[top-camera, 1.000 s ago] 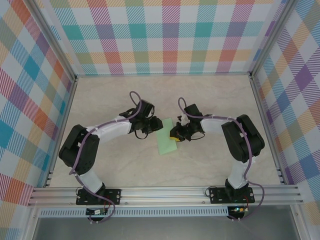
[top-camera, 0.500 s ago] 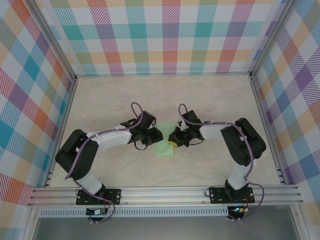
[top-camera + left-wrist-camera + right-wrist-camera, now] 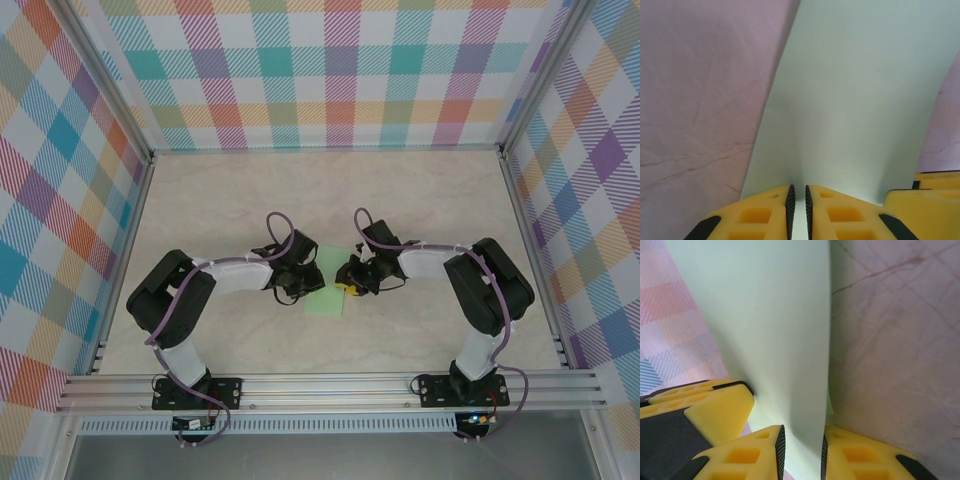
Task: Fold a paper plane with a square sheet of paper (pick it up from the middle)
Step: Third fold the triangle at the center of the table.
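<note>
**Position.** The light green paper sheet (image 3: pixel 325 299) sat at the middle of the marbled beige tabletop (image 3: pixel 430 200), between the two arms and nearer their bases than the checked back wall (image 3: pixel 330 70). From above it read as a small, narrow oblong, so it was judged already folded down from a square. Whether its lower edge rested on the tabletop could not be determined.

**Left gripper.** In the overhead view the left gripper (image 3: pixel 303 287) met the sheet's left edge. In its own wrist camera the left gripper (image 3: pixel 797 201) had its yellow jaws drawn almost together, with the sheet (image 3: pixel 855 100) running into the thin slit between them. It was judged to be pinching the paper.

**Right gripper.** The right gripper (image 3: pixel 347 285) met the opposite edge, close to the left one. At its wrist the right gripper (image 3: pixel 801 452) had its jaws at a narrow gap, with a fold of the sheet (image 3: pixel 775 330) standing in that gap. It could not be told whether the pads were pressing the paper or merely flanking it.

**Progress.** The sheet had been picked up and some folds made. No pointed nose or creased wings were visible in any view. The work was judged to be partway done, with the narrowing folds, the wings and the final set-down outstanding.
</note>
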Motion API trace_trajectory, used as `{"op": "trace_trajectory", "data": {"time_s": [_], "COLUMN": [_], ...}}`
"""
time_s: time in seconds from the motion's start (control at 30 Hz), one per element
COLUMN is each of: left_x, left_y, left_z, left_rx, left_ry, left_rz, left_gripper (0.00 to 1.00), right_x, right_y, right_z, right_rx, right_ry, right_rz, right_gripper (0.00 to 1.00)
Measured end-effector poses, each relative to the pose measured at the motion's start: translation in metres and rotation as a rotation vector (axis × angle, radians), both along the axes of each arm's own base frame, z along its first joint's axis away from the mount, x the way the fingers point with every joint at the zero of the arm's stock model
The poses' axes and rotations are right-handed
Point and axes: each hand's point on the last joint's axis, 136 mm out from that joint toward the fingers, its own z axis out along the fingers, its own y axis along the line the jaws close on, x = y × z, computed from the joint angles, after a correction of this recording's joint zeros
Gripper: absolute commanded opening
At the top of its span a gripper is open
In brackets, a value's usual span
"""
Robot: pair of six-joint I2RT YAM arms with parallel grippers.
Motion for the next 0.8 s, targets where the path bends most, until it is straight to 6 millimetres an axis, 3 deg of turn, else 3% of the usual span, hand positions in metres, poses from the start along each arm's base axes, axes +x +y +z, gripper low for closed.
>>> {"op": "trace_trajectory", "data": {"time_s": [0.23,0.4,0.6,0.8], "left_x": [0.001,-0.001,-0.007,-0.018], "left_y": [-0.002,-0.002,-0.001,0.013], "left_z": [0.000,0.007,0.045,0.075], "left_rx": [-0.015,-0.023,-0.064,-0.096], "left_ry": [-0.011,-0.033,-0.146,-0.265], "left_rz": [0.002,-0.015,-0.069,-0.102], "left_gripper": [0.19,0.27,0.38,0.50], "right_x": [0.005,0.014,0.011,0.012], "right_y": [0.005,0.010,0.004,0.001], "right_z": [0.010,0.015,0.008,0.010], "right_rx": [0.027,0.008,-0.044,-0.067], "right_ry": [-0.009,-0.012,0.004,-0.010], "right_rz": [0.020,0.039,0.066,0.101], "right_gripper": [0.20,0.14,0.10,0.11]}}
